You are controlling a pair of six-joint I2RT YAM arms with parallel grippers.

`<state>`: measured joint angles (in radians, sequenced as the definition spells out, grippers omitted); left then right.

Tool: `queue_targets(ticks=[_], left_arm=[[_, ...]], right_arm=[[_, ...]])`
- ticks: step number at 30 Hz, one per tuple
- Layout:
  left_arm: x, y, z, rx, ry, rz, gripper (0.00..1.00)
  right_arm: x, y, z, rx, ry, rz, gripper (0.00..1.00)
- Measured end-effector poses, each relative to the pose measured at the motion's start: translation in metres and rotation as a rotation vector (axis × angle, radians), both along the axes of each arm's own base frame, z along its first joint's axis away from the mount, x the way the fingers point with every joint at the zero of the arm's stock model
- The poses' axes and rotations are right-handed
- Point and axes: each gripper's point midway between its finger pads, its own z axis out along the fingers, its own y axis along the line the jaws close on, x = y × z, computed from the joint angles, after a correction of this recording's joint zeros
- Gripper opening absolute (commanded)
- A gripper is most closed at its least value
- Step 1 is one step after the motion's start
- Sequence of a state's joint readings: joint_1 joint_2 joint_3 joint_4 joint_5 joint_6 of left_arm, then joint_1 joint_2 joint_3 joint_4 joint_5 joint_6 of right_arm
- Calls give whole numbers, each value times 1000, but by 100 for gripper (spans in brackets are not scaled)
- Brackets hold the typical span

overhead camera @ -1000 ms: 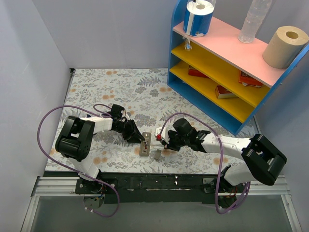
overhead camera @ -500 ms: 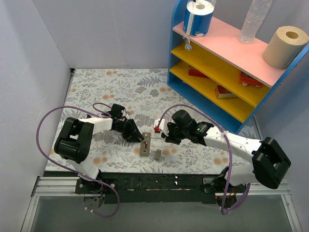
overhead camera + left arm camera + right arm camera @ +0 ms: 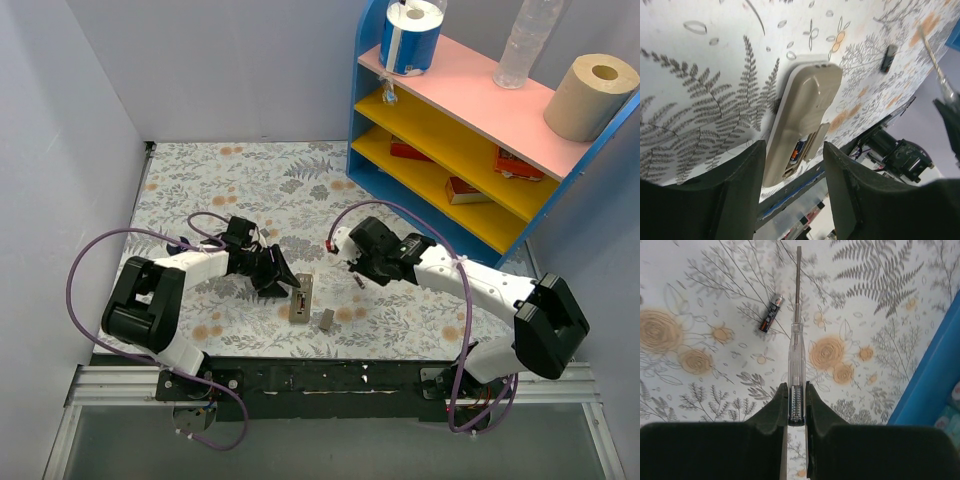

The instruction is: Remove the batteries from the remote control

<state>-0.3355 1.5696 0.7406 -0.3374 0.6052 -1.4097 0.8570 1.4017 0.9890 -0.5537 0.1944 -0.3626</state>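
Note:
The remote control [image 3: 300, 299] lies grey back up on the flowered mat, its compartment open. In the left wrist view the remote [image 3: 802, 107] has one battery [image 3: 799, 149] still in the recess. A second battery [image 3: 771, 313] lies loose on the mat to the remote's right, also seen in the top view [image 3: 357, 281] and the left wrist view [image 3: 888, 58]. My left gripper [image 3: 792, 192] is open, one finger on each side of the remote's near end. My right gripper [image 3: 797, 390] is shut on the clear handle of a screwdriver [image 3: 796, 340], held above the mat beside the loose battery.
The small grey lid [image 3: 326, 319] lies just right of the remote near the table's front edge. A blue shelf unit [image 3: 470, 150] with yellow and pink boards stands at the back right. Grey walls close the left and back.
My right gripper has drawn back from the remote, up and to the right, with the screwdriver. A loose battery now shows on the mat. The left gripper has stayed at the remote.

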Motion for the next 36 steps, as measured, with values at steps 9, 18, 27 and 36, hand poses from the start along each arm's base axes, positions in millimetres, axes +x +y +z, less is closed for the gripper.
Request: queue_targets(ticks=[9, 18, 27, 36], left_arm=[[-16, 1, -1, 8, -9, -29, 50], [-22, 5, -4, 19, -11, -31, 51], [-23, 5, -4, 15, -19, -33, 53], [-30, 5, -5, 2, -2, -41, 54]], right_arm=[[0, -50, -12, -184, 21, -170, 1], [-8, -62, -16, -215, 52, -233, 1], [-11, -62, -17, -205, 68, -257, 1], [-11, -62, -17, -204, 68, -263, 1]])
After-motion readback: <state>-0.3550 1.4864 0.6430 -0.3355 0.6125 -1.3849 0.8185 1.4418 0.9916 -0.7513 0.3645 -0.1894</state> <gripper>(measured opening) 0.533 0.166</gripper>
